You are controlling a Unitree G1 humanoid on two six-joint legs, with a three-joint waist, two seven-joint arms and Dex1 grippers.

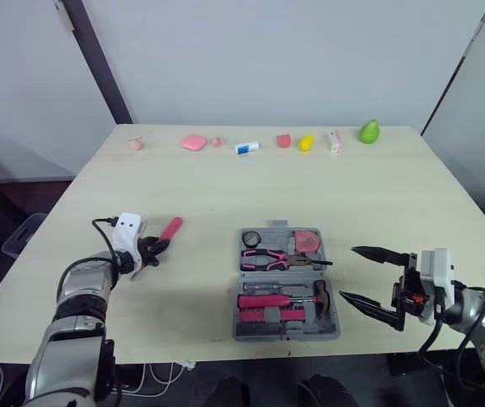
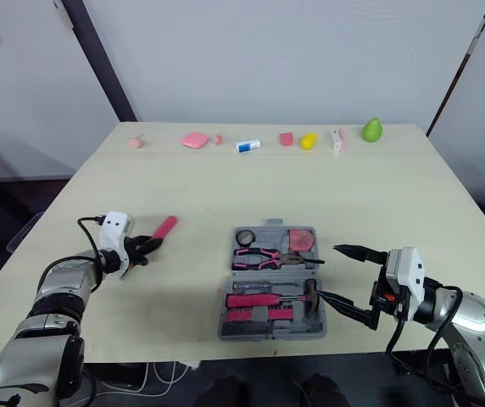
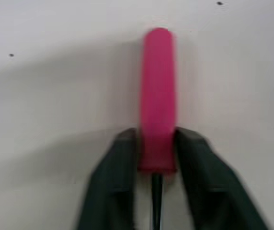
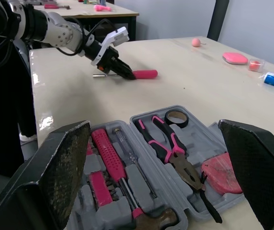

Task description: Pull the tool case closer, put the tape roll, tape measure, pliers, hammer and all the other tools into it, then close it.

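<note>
Our left gripper (image 1: 159,247) pinches the pink screwdriver (image 1: 172,226), likely bound for the tool case (image 1: 285,334); right gripper (image 1: 348,273) gapes (empty).

From the head, side by side: look forward and down over the whole surface (image 1: 225,195), sharing almost one scene. From the left wrist: stares very close at a pink handle (image 3: 158,96). From the right wrist: looks low across the tool case (image 4: 194,136).
</note>
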